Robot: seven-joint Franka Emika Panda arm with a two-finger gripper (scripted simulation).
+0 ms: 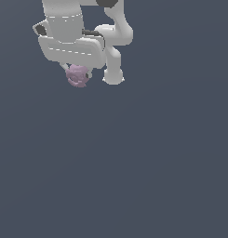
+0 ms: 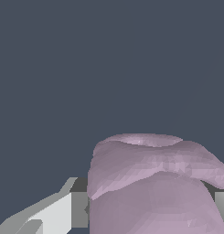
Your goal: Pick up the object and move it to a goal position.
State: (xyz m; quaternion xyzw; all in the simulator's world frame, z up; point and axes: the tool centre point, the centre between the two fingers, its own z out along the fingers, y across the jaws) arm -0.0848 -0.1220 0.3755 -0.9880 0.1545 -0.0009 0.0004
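From my station: the gripper (image 1: 78,74) sits high in the exterior view, toward its left, with the pink blob (image 1: 77,76) tucked just under the white hand. In the wrist view the blob (image 2: 154,187) fills the space between both fingers (image 2: 79,209), which press its sides. Fingers closed part-way, clamped on it. Plain dark-grey background around it.

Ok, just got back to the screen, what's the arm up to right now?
The Panda arm has its gripper around the pink blob. In the wrist view the blob fills the space between the two fingers, which sit against its sides, so it looks gripped. In the exterior view the arm and blob are near the top of the picture, over a plain dark surface. No goal marker shows, and I can't tell whether the blob is lifted off the surface.
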